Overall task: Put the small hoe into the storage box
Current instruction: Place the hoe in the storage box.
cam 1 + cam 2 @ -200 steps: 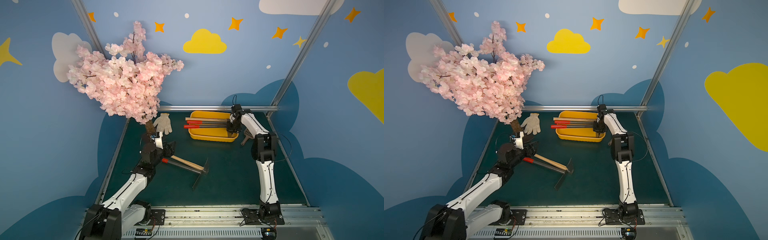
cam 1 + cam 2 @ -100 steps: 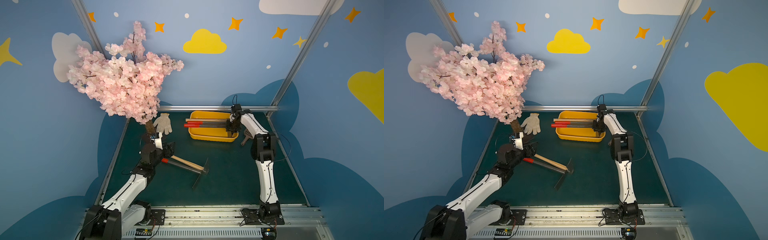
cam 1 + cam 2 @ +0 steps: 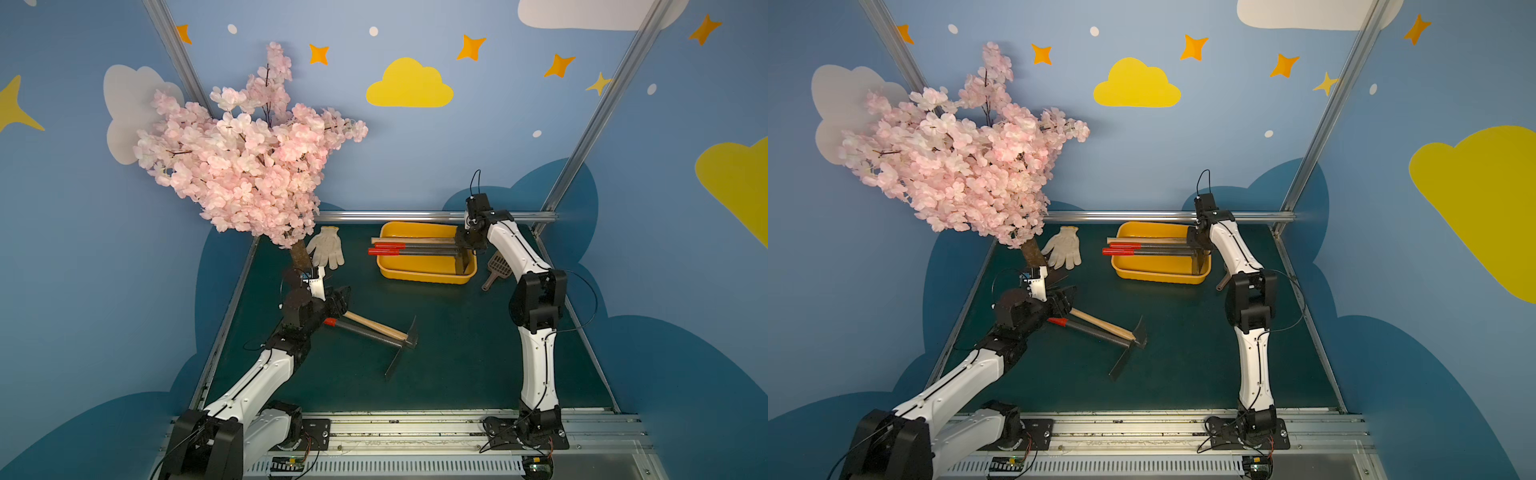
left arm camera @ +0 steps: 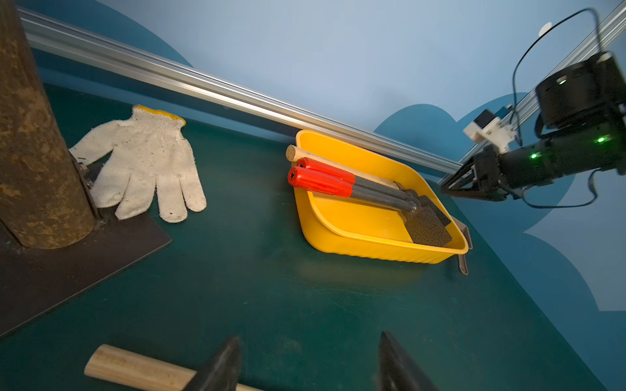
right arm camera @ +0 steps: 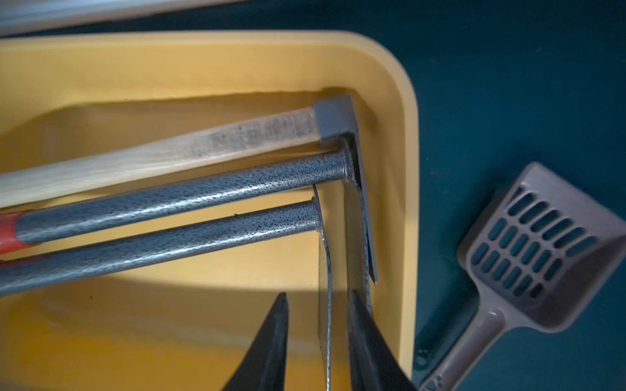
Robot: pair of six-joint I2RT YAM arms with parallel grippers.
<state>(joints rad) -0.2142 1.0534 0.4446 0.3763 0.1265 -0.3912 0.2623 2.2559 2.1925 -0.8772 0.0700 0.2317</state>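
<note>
as the small hoe (image 5: 169,243) is lying in the storage box (image 5: 406,169) between its open jaws, the right gripper (image 5: 318,299) should be lifting away.

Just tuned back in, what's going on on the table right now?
In the yellow storage box lie three hoes, their handles sticking out over its rim. The right gripper is over the box's end, jaws open either side of one hoe's blade, not clamping it. Two more wait on the mat: a wooden-handled hoe and a red-tipped hoe. The left gripper is open at the wooden handle's end, holding nothing.
</note>
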